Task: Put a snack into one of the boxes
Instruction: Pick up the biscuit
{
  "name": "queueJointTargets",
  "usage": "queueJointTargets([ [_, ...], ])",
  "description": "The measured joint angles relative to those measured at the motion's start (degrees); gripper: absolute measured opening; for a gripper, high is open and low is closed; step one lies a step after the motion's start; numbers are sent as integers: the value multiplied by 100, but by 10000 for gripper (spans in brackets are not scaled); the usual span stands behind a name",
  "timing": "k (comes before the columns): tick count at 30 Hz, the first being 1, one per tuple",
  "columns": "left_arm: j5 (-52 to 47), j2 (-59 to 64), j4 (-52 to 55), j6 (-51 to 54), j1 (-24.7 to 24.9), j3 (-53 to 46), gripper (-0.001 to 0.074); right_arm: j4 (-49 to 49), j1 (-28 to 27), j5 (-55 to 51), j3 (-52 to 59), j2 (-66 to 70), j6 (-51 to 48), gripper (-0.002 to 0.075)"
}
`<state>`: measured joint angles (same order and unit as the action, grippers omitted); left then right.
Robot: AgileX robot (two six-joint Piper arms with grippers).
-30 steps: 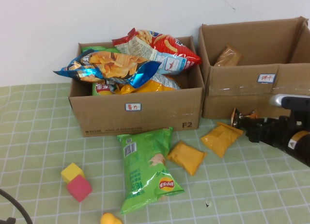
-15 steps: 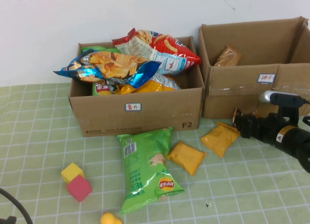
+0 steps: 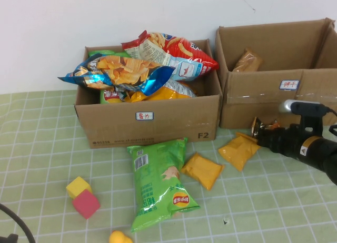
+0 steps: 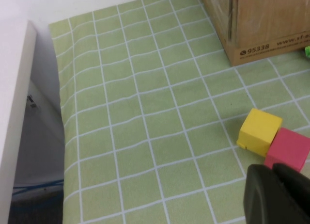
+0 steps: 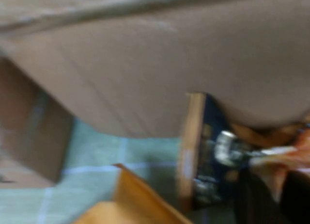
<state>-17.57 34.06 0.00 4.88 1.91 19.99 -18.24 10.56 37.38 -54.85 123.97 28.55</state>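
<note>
High view: right gripper [image 3: 256, 128] sits at 3 o'clock on the green checked tablecloth [image 3: 42, 148], low in front of the right open cardboard box [image 3: 274, 98], fingers closed on a small orange-and-dark snack packet [image 3: 261, 125]. Just beside it, at its 8 o'clock, lies an orange foil snack pouch [image 3: 239, 150]; a second orange pouch [image 3: 203, 170] lies nr centre. Big green crisp bag [image 3: 159, 183] lies flat at 6 o'clock of the left cardboard box [image 3: 152, 122], which is heaped w/ blue, red and yellow crisp bags [image 3: 142, 69]. A brown wrapped snack [image 3: 247, 60] rests inside the right box. Yellow cube [image 3: 78, 186] and pink cube [image 3: 86, 203] touch at 8 o'clock. Left gripper not seen here.

Left wrist view: left gripper [image 4: 276, 195] hangs over the cloth nr the yellow cube [image 4: 259, 132] and pink cube [image 4: 288, 149]; dark fingertips pressed together, holding nothing. Corner of left box [image 4: 261, 25] in view.

Right wrist view: blurry; cardboard wall [image 5: 160, 64] fills most of the frame, the held packet [image 5: 198, 151] close up, orange pouch [image 5: 121, 200] below. Jaw gap can't be told from this view.
</note>
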Motion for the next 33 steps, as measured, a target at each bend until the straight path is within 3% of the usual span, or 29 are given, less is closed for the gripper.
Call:
queueJointTargets([
  [4,0,0,0,0,0,0,-2,-450,0,-12,0,-255,206,31],
  [10,5,0,-31,0,0,0,-2,-241,0,-157,81,-507,-173,27],
  [13,5,0,-41,0,0,0,-2,-121,0,-589,81,-507,-189,124],
  [15,5,0,-66,0,0,0,-2,-88,0,-817,91,-482,-189,243],
  [18,5,0,-130,0,0,-5,-2,-48,0,-926,102,-421,-189,479],
  [20,76,0,-154,0,0,-60,-2,-26,0,-883,102,-385,-189,584],
  [24,110,0,-186,0,0,-138,-2,-4,0,-485,102,-381,-189,645],
  [33,133,0,-199,-30,0,-137,-2,292,0,-731,-389,-89,-77,661],
])
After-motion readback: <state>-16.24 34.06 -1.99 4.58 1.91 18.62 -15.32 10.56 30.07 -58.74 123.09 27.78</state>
